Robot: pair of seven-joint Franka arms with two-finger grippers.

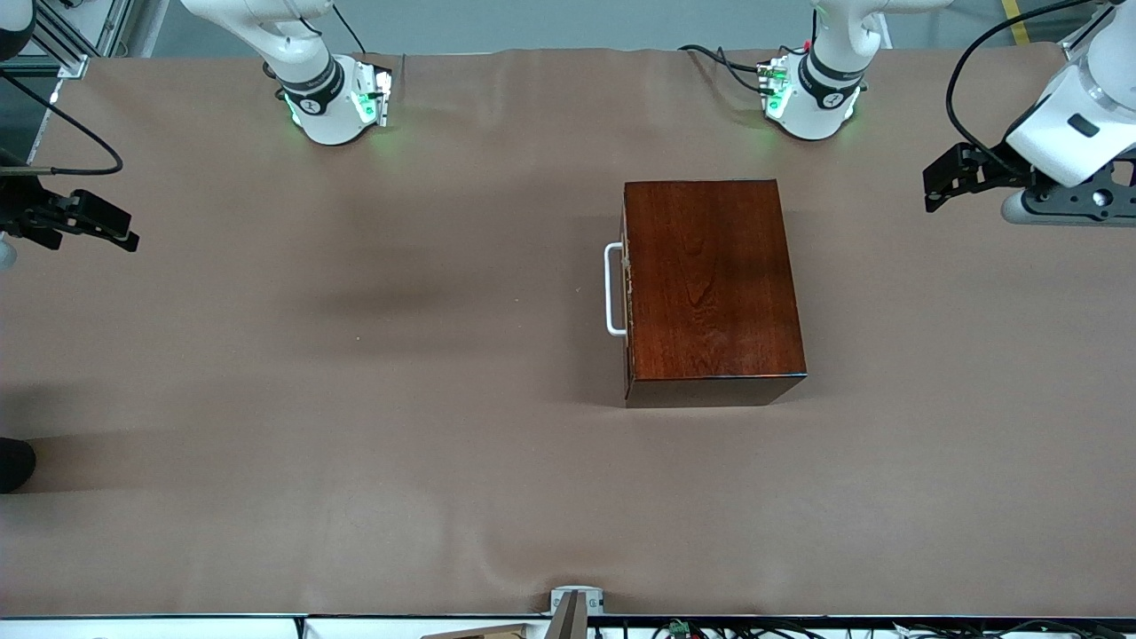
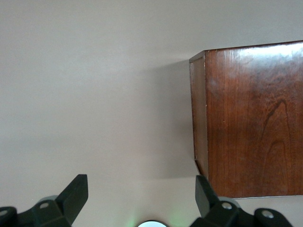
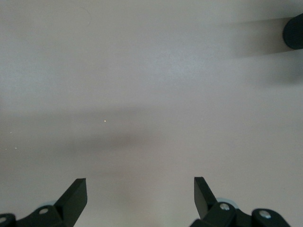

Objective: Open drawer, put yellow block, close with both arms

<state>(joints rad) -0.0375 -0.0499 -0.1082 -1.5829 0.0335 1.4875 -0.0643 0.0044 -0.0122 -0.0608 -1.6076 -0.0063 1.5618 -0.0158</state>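
- a dark rounded shape (image 1: 13, 463) is cut off at the edge of the front view, toward the right arm's end of the table; what it is cannot be made out.
- the yellow block shows in none of the views.
- the glossy dark wooden box (image 1: 710, 284) sits on the brown table cover (image 1: 355, 461), toward the left arm's end of the middle. its drawer (image 1: 627, 293) is pushed in flush, so the inside is hidden and whatever it holds cannot be told. only a thin edge of the drawer front is visible.
- the white u-shaped handle (image 1: 611, 289) sticks out from the drawer front, pointing toward the right arm's end of the table.
- the right gripper (image 1: 84, 220) hangs over the table edge at the right arm's end, partly cut off in the front view. in its wrist view the fingers (image 3: 73, 196) stand wide apart over bare cover, holding nothing.
- the left gripper (image 1: 954, 173) hangs over the cover at the left arm's end, well apart from the box. its fingers (image 2: 75, 191) are spread wide and hold nothing; its wrist view takes in one corner of the box.
- the right arm waits while the left arm moves slowly.
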